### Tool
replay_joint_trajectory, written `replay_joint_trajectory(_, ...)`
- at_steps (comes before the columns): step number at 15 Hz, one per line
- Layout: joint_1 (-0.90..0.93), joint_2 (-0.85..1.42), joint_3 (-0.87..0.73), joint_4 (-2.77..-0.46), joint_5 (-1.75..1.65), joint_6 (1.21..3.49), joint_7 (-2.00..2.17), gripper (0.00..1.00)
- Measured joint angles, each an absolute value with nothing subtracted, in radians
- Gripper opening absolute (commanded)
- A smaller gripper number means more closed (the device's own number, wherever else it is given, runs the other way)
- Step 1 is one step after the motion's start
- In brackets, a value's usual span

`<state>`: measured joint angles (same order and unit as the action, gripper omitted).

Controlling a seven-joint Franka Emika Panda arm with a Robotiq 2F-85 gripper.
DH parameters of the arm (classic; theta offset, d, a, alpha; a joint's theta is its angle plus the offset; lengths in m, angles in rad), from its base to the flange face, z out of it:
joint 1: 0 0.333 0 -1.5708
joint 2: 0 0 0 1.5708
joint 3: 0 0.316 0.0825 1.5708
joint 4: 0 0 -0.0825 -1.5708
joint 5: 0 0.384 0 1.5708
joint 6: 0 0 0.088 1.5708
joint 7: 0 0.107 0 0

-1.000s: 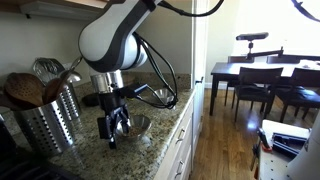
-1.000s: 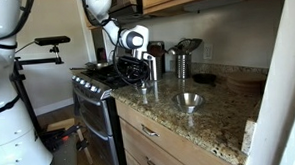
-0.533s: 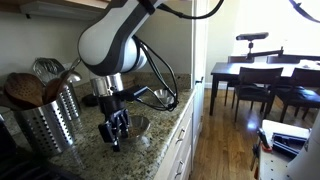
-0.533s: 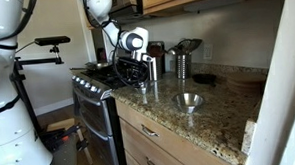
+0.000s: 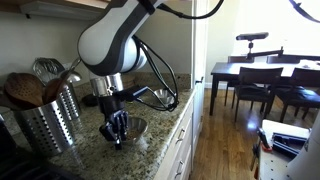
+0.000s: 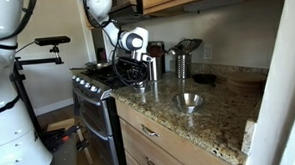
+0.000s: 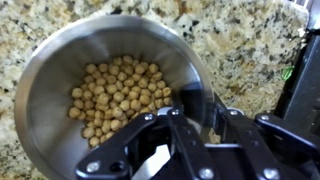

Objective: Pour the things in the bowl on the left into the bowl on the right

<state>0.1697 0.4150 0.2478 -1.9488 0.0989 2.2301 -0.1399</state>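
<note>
In the wrist view a steel bowl [image 7: 40,60] holds a heap of chickpeas [image 7: 115,95] on the speckled granite counter. My gripper [image 7: 195,105] stands over the bowl's right rim, one finger inside and one outside, with little gap left. Whether the pads press the rim does not show. In an exterior view the gripper [image 5: 117,135] reaches straight down onto this bowl [image 5: 138,127]. A second, empty steel bowl [image 6: 188,101] sits apart on the counter, and the gripper [image 6: 140,81] hangs to its left beside the stove.
A perforated metal holder [image 5: 45,120] full of wooden spoons stands close beside the arm. A stove [image 6: 93,85] adjoins the counter, and steel canisters [image 6: 182,61] stand by the back wall. The counter's front edge [image 5: 175,125] runs near the bowl.
The jaws have drawn together from wide open to a narrow gap around the bowl's rim. The arm has stayed in place over the bowl.
</note>
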Motion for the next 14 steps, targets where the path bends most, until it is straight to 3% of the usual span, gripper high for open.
replay_joint_trajectory(7,0.184,0.386,0.246,-1.924,0.065,2.228,-0.07,0.04)
replay_joint_trajectory(14,0.204,0.377,0.245,-1.919,0.055,2.227,-0.036,0.07)
